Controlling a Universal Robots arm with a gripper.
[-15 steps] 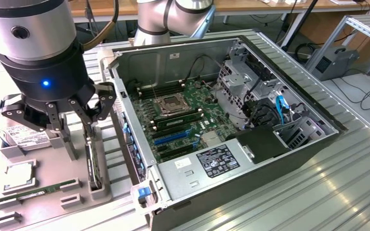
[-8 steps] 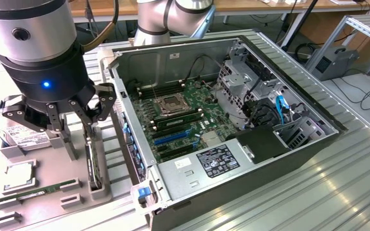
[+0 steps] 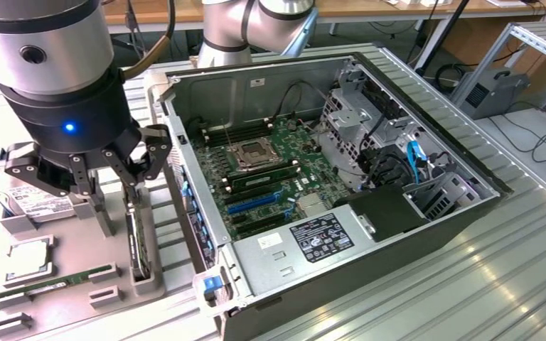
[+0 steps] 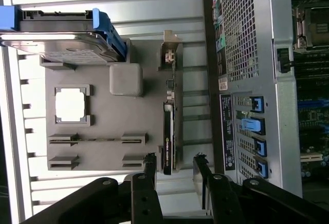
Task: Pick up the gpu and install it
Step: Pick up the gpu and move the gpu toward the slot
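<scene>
At the exterior view's lower left, we hover, jaws spread and empty, over the gpu (image 3: 133, 240), stood on edge in its tray (image 3: 74, 245), likely for easy pinching.

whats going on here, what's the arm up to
A robot arm's black gripper hangs open over the grey parts tray, lined up close above the thin dark gpu card, which stands on edge in its slot there. It holds nothing yet. The open silver computer case sits beside the tray, on the exterior view's right.
</scene>
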